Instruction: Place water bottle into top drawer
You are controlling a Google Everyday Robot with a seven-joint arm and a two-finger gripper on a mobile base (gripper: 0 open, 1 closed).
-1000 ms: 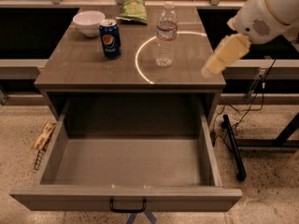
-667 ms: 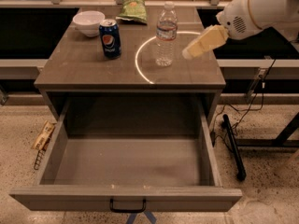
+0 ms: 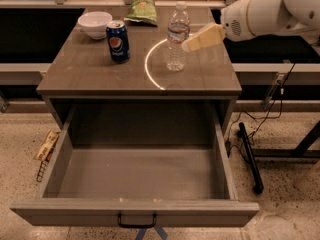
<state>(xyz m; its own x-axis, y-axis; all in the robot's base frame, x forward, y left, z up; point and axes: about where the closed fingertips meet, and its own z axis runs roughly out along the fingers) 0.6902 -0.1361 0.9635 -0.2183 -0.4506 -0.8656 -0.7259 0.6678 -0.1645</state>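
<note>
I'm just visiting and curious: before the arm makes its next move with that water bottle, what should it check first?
1. Top drawer pulled open: ok.
2. Nothing lying on the drawer floor: ok.
3. Water bottle upright on the cabinet top: ok.
4. Gripper close beside the bottle at label height: ok.
5. Gripper touching the bottle: cannot tell.
6. Pepsi can standing apart from the bottle: ok.

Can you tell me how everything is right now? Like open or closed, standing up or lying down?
water bottle: standing up, cap on, on the cabinet top.
top drawer: pulled open, no bottle inside.
gripper: up beside the water bottle.
Pepsi can: standing up.
bowl: right way up.
chip bag: lying flat.
</note>
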